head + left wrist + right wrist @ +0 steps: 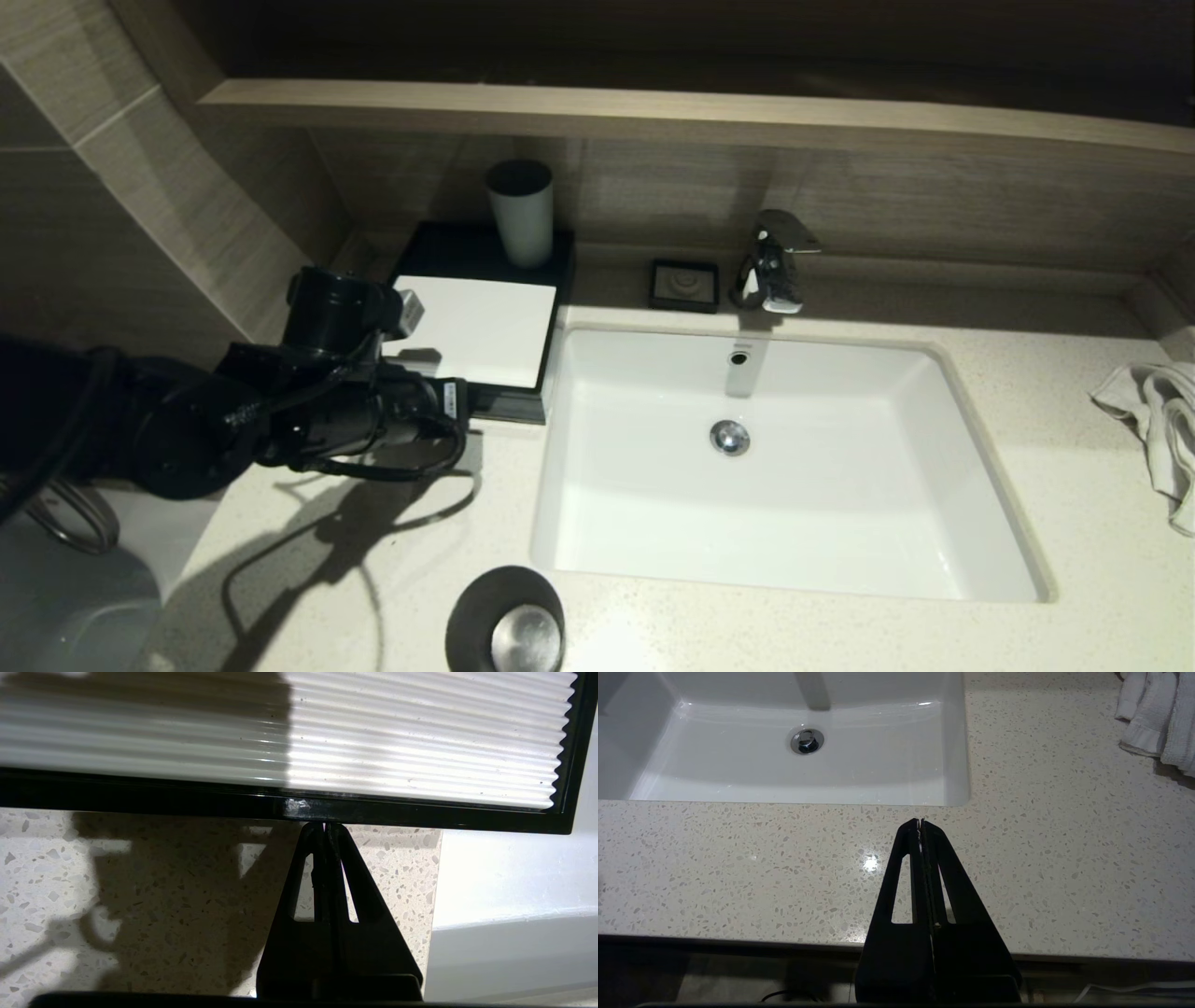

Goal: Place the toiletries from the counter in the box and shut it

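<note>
Presently, landmark: white inset sink point(653, 523) set in the speckled counter point(1074, 560); all places given relative to it.
Box: flat black box point(439, 252) with a ribbed white top panel point(481, 327), just beside the sink's left rim, at the back of the counter against the wall.
Box contents: cannot tell; drawer front point(187, 802) appears flush with the frame, interior hidden.
Toiletries: no sachet is in view on the counter in any view.
Grey cup: grey cup point(521, 213) stands upright on the rear black part of the box, behind the white panel; inside not visible.
Black cup: black cup point(506, 621) on the counter in front of the sink's near-left corner, seen from above; a shiny silvery bottom shows inside.
Soap dish: small black square soap dish point(684, 285) behind the sink, just left of the faucet point(773, 261); it looks empty.
Towel: white cloth point(1158, 420) crumpled on the counter, well right of the sink.
Left gripper: left gripper point(325, 825) left of the sink, fingers pressed together on nothing, tips touching the box's black front edge near its middle.
Right gripper: right gripper point(920, 821) over the counter's front strip, in front of the sink; fingers closed together, nothing between them.
Writing: a small white tag on the left arm point(449, 399) is too small to read; no brand legible elsewhere.
</note>
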Controlling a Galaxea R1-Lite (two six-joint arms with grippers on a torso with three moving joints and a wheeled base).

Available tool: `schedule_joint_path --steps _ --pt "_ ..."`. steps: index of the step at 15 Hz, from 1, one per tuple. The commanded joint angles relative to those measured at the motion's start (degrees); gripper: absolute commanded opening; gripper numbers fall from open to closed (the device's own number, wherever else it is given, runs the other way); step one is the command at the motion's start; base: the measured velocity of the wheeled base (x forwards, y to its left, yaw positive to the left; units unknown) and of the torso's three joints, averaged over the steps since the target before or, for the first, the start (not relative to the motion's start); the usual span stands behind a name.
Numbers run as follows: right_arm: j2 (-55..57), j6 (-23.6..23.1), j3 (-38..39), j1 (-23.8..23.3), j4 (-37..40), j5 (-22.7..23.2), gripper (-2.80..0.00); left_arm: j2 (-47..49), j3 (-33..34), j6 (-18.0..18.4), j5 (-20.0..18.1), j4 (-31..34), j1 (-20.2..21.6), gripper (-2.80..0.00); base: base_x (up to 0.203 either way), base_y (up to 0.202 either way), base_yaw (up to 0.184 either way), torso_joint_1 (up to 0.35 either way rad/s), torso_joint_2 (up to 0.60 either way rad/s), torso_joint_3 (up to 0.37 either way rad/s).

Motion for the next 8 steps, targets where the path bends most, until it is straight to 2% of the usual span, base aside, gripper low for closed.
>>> schedule_joint_path --steps 1,8 --pt "0.00 0.01 0.00 0.00 0.00 0.02 -2.80 -0.56 0.05 -0.13 0.05 -0.79 0.02 -2.80 0.000 0.000 0.000 0.000 0.00 0.000" --pt "0.00 0.01 0.00 0.00 0.00 0.02 -2.80 -2.59 1.94 0.37 0.02 -0.34 0.02 -2.80 0.000 0.000 0.000 0.000 0.00 0.000"
